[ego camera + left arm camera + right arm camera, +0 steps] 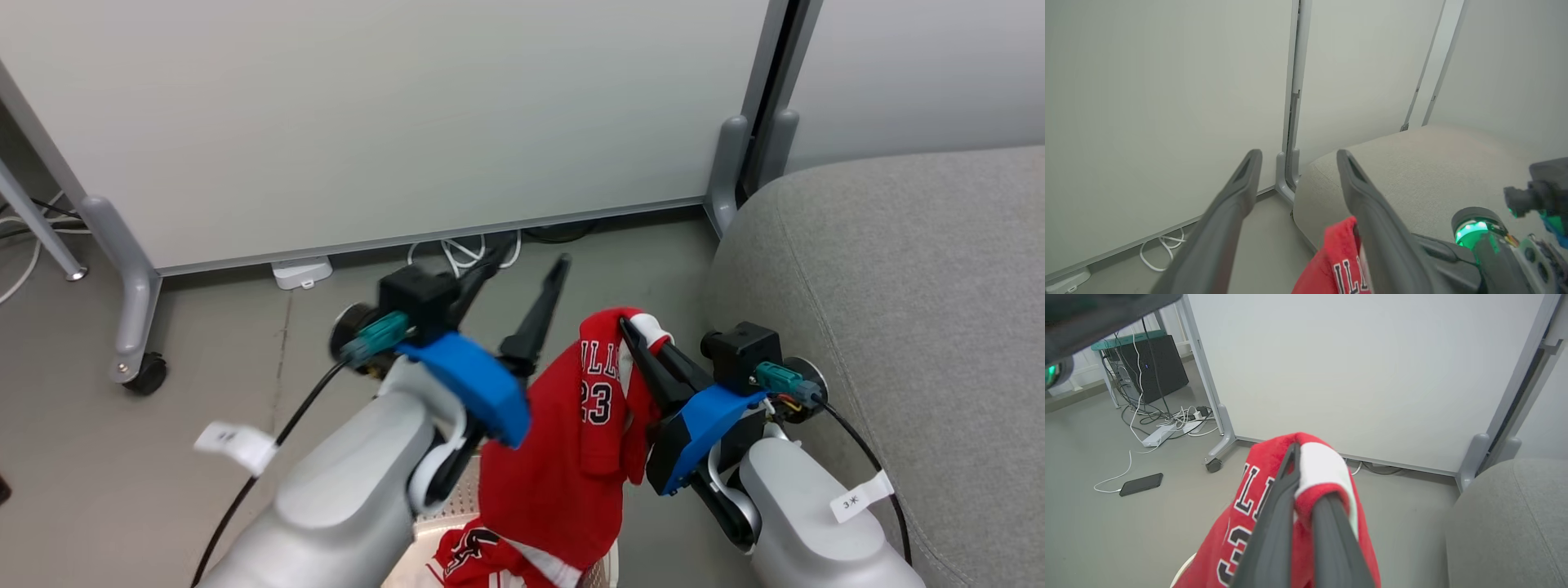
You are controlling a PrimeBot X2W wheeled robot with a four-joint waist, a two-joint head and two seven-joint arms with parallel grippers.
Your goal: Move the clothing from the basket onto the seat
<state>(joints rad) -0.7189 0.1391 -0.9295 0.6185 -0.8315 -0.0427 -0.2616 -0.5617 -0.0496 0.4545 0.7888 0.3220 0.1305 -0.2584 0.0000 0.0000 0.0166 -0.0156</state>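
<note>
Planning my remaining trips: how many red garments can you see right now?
2. The hanging garment is clamped in the right gripper, beside the seat; the second garment lies in the basket below it. More may be hidden behind the arms.

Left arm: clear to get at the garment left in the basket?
Probably yes. The left gripper is open and empty, and the red garment in the basket lies partly covered below it. The jersey hanging from the right gripper drapes close beside and might snag.
</note>
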